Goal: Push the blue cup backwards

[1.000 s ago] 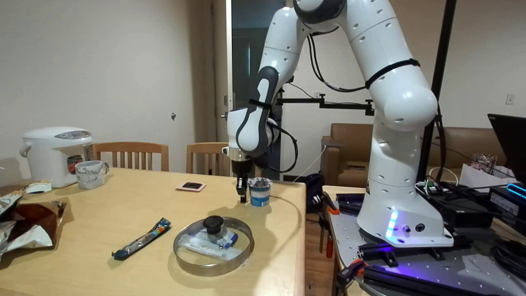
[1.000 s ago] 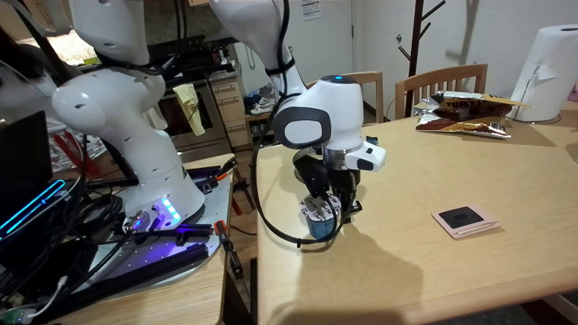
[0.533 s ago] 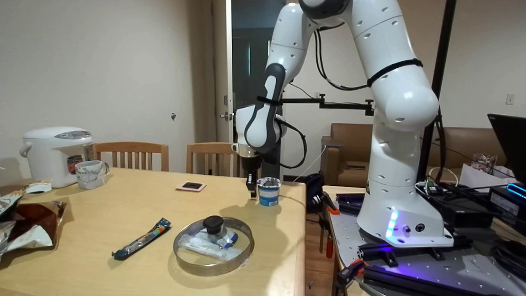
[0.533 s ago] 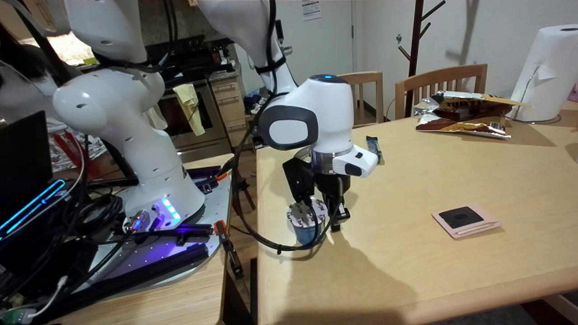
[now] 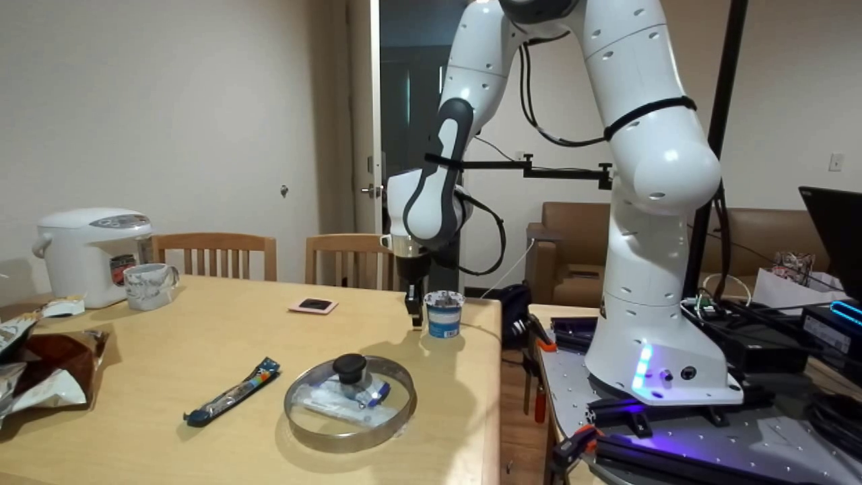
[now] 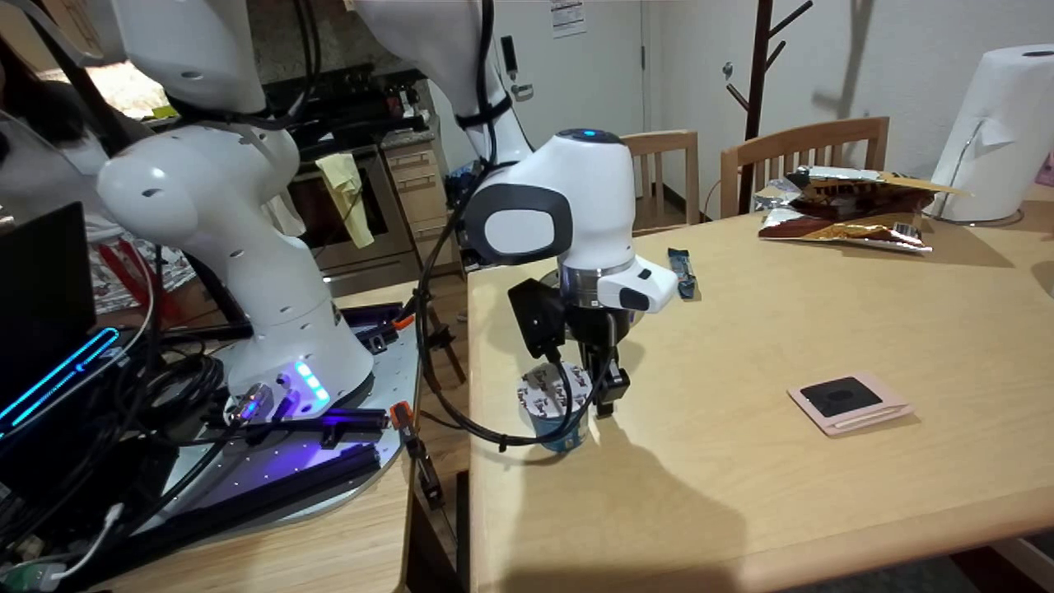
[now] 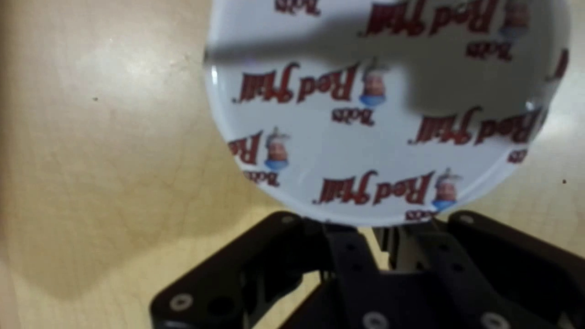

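The blue cup [image 5: 444, 325] stands upright on the table close to the edge facing the robot base. It is blue and white with a printed lid, which also shows in an exterior view [image 6: 545, 392] and fills the top of the wrist view [image 7: 361, 137]. My gripper [image 5: 417, 326] points down beside the cup, on the side away from the base. A narrow gap shows between them in that view. The gripper also shows in an exterior view [image 6: 605, 405]. In the wrist view my finger links [image 7: 381, 235] lean inward; the tips are hidden under the lid. The gripper is slightly open and holds nothing.
A round silvery dish [image 5: 350, 441] with a black knob stands near the cup. A dark wrapper [image 5: 232, 393], a pink card holder [image 5: 313, 306], a white mug [image 5: 149, 286] and a crinkled bag [image 5: 57, 370] lie farther off. A black cable [image 6: 502, 436] hangs from my arm across the cup.
My gripper and the cup have both moved toward the robot base and its table edge, mostly in the first half second. The cup stays upright. The other objects have not moved.
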Action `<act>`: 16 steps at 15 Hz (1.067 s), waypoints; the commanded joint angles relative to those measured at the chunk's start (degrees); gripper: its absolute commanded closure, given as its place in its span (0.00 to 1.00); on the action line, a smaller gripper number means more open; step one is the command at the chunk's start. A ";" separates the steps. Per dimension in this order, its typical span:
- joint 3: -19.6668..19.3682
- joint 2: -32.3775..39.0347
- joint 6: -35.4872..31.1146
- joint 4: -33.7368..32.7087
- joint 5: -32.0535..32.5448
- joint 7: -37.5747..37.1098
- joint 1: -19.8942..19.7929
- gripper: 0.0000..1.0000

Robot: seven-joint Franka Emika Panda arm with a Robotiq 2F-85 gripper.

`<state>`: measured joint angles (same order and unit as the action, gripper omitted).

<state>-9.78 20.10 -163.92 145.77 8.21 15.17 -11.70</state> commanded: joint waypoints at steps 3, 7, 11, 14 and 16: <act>0.33 -0.09 0.19 -0.03 0.27 -0.27 -0.25 0.73; 0.33 -0.09 0.20 -0.03 0.27 -0.27 -0.25 0.73; 0.33 -0.09 0.21 -0.03 0.27 -0.27 -0.25 0.73; -1.54 -1.08 1.01 -0.87 2.54 -2.42 2.33 0.42; -3.80 -3.06 0.82 -1.50 5.16 -4.41 4.90 0.31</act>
<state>-10.70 19.95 -163.92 144.79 9.38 14.67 -10.25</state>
